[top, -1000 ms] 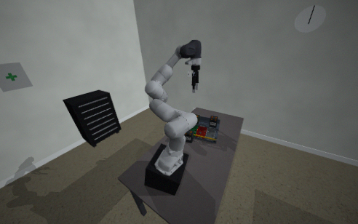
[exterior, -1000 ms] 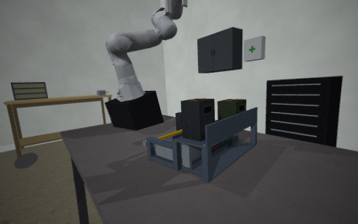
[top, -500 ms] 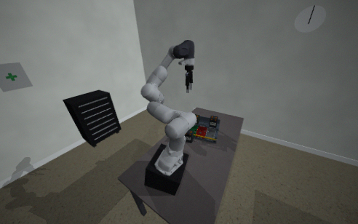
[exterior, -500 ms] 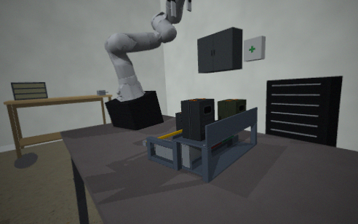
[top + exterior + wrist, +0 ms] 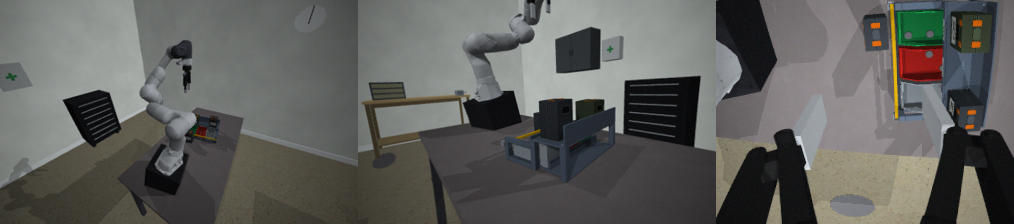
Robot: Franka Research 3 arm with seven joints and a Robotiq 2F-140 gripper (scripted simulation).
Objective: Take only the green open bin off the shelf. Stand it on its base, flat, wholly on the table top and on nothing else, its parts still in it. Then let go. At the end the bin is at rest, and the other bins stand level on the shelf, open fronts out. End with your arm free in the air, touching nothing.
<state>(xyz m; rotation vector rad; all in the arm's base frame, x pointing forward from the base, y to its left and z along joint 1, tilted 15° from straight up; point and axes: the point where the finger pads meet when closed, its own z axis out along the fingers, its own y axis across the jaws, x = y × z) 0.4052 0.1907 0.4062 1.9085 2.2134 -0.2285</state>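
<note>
Green open-topped rectangular bin [image 5: 920, 28], likely stiff with loose parts, sits beyond the spread, empty black two-fingered claw [image 5: 187, 90] [image 5: 541, 9] [image 5: 872, 103]; grip opposite walls.

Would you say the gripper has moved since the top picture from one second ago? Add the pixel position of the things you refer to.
Yes, the gripper [image 5: 187, 88] [image 5: 541, 12] [image 5: 872, 103] has shifted left in the top view, nearer the black drawer cabinet [image 5: 97, 118] [image 5: 654, 110].
</note>
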